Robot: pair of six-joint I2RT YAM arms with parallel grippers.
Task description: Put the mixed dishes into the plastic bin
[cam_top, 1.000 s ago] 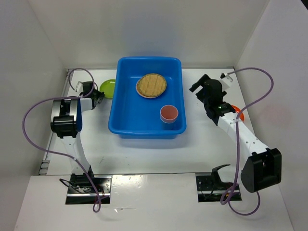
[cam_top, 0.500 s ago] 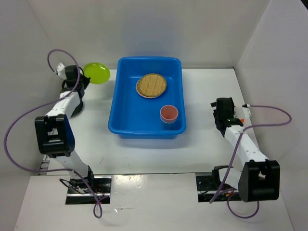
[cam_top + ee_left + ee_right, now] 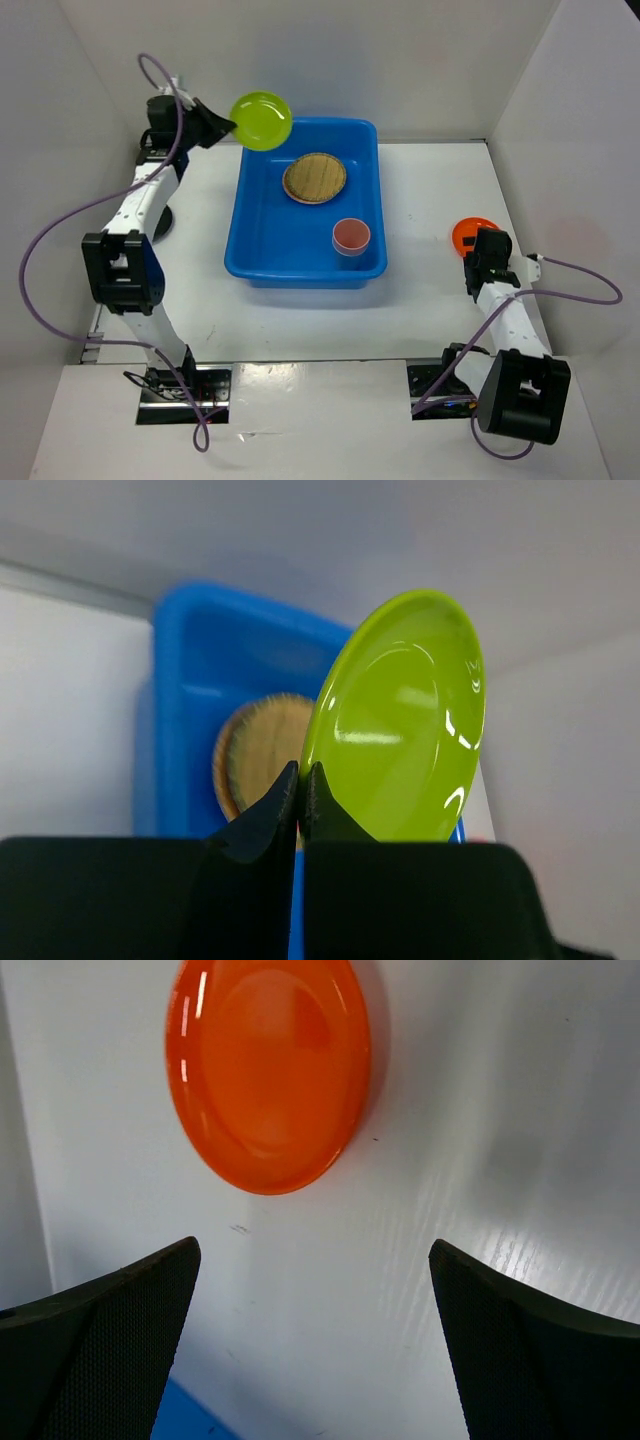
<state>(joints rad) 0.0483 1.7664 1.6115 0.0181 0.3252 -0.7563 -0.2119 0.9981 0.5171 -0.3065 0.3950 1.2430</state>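
My left gripper [image 3: 228, 125] [image 3: 301, 772] is shut on the rim of the lime-green plate [image 3: 262, 120] [image 3: 400, 725], holding it up in the air over the far left corner of the blue plastic bin [image 3: 250, 262] [image 3: 180, 680]. Inside the bin lie a tan woven plate [image 3: 314, 178] [image 3: 255, 745] and a small reddish-pink cup [image 3: 351, 236]. The orange plate [image 3: 470, 233] [image 3: 268, 1070] rests on the table to the right of the bin. My right gripper [image 3: 486, 248] [image 3: 312, 1260] stands open just short of it, nothing between its fingers.
White walls enclose the table at the back and on both sides. A purple cable [image 3: 50, 250] loops off the left arm, another [image 3: 580, 290] off the right arm. A dark round shape [image 3: 160, 222] lies on the table by the left arm.
The left arm has lifted the green plate from the table and swung it right, up over the bin's far left corner. The right arm has pulled back toward the near right, uncovering the orange plate.
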